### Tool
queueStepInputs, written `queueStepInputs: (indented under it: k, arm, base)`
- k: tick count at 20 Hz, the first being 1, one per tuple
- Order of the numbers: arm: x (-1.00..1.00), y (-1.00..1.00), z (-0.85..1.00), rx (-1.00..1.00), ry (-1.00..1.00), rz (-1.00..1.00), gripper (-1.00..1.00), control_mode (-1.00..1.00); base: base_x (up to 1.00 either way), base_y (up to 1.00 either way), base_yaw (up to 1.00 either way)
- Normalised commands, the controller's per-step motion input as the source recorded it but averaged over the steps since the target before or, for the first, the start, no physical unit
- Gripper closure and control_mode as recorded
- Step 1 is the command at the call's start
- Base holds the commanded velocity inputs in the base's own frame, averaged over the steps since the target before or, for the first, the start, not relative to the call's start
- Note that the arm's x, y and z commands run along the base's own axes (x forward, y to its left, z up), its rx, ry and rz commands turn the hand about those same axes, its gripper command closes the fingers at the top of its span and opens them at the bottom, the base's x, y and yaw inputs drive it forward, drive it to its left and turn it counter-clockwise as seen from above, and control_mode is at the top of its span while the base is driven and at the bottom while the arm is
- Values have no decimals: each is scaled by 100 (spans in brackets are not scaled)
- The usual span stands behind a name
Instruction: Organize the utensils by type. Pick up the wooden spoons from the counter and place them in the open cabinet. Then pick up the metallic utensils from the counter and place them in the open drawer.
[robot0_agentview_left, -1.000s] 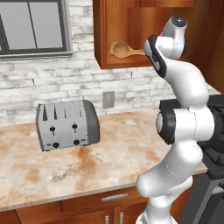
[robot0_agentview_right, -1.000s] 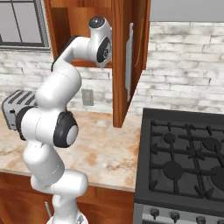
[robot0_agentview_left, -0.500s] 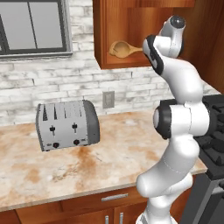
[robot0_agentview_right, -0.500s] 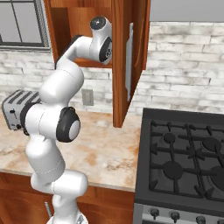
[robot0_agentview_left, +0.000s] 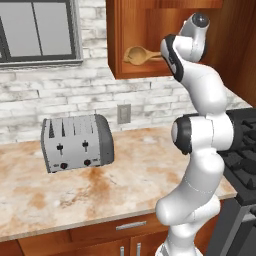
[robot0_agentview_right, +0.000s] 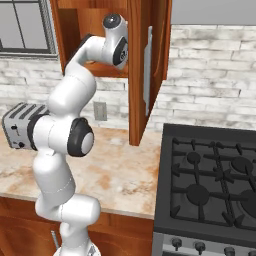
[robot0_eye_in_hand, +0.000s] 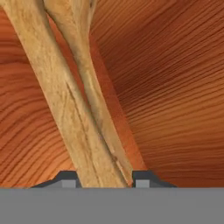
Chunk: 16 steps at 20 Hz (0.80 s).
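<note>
Two pale, grainy wooden spoons lie crossed on the reddish cabinet floor, round bowl leftward. The tool straddles their handles; whether it grips them I cannot tell.

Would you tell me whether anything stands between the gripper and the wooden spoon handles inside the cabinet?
Nothing visible does. In the hand view the two wooden spoon handles cross over the cabinet floor and run straight down between the gripper fingertips.
</note>
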Motion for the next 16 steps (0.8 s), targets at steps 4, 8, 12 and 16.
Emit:
queueStepInputs:
  k: [4, 8, 12, 16]
  arm:
    - [1, 49, -21, -2, 0, 0, -100, -100]
    - [-25, 33, -19, 0, 0, -3, -100, -100]
    - [-40, 8, -10, 0, 0, -9, -100, -100]
    - [-33, 0, -4, 0, -1, -10, -100, -100]
  base:
    - [0, 0, 0]
    - [0, 0, 0]
    - [0, 0, 0]
    - [0, 0, 0]
